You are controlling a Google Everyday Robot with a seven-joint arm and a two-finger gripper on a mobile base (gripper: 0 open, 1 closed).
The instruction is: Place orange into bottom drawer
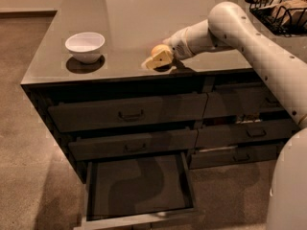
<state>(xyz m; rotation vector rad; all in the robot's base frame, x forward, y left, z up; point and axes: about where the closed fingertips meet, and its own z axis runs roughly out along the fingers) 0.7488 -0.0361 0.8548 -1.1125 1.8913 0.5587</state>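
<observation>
The orange (156, 48) sat on the dark cabinet top (134, 18), close to its front edge and well to the right of the white bowl (85, 46). The gripper (160, 60) was down at the fruit, on its near side, so that only the upper curve of the orange showed behind the pale tool. Whether the tool was closed on the fruit or merely set against it could not be told from this angle, nor how wide it stood. The white arm (249, 32) reached in from the right, low over the cabinet top. Below, the bottom drawer (136, 183) was pulled well out, with its flat dark floor bare, while the two drawers above it were closed. A wire basket (278, 8) stood at the far right corner, away from the work. The orange would probably be light and firm, with a smooth, rounded skin that could roll away or slip out of a shallow pinch. The safest hold seemed to be across its widest part, centred, with moderate pressure; a hard squeeze might bruise it. Being round, it would likely roll on the drawer floor if dropped from any height, so a low release near the middle of the drawer looked wise.
</observation>
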